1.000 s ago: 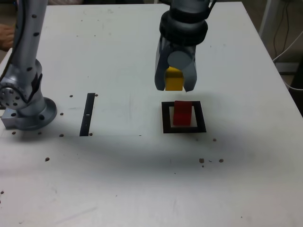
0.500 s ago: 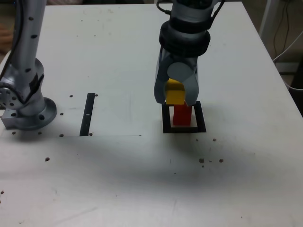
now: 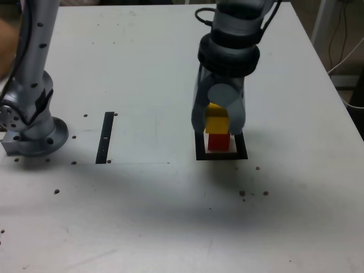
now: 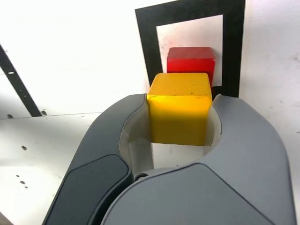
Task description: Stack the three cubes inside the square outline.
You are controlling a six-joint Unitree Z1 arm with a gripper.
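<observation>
Grey arm (image 3: 40,57) with black joint bands and looping black cable (image 3: 203,17).

Light (image 3: 170,213) is reflecting off the table (image 3: 142,239) at 6 o'clock; a cable (image 3: 347,57) is hanging at 2 o'clock.

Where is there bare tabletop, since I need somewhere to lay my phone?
In the exterior view, bare white table lies below the thin black strip and thick black square outline, and between them. It's crowded at the outline, with the small red cube, yellow cube and hand.
</observation>
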